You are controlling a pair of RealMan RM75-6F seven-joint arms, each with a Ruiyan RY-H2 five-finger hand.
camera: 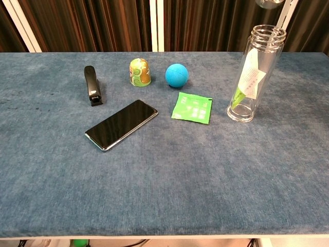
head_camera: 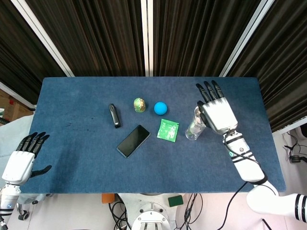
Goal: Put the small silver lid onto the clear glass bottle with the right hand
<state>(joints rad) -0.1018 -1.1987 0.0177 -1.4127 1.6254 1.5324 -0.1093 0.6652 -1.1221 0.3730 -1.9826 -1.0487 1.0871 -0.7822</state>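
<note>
The clear glass bottle [camera: 254, 72] stands upright at the table's right, its mouth uncovered and a paper label with a green slip inside; the head view shows the bottle [head_camera: 193, 130] partly under my right hand [head_camera: 217, 114]. That hand hovers above the bottle's top, back towards the camera, fingers stretched away. In the chest view only a sliver of the small silver lid [camera: 270, 3] shows at the top edge, directly above the bottle mouth, held under the hand. My left hand [head_camera: 20, 162] hangs off the table's near left corner, fingers apart and holding nothing.
On the blue table [head_camera: 72, 105] lie a green packet [head_camera: 168, 130], a black phone [head_camera: 133, 141], a black stapler [head_camera: 113, 115], a blue ball [head_camera: 160, 108] and a small green-yellow cup [head_camera: 139, 104], all left of the bottle.
</note>
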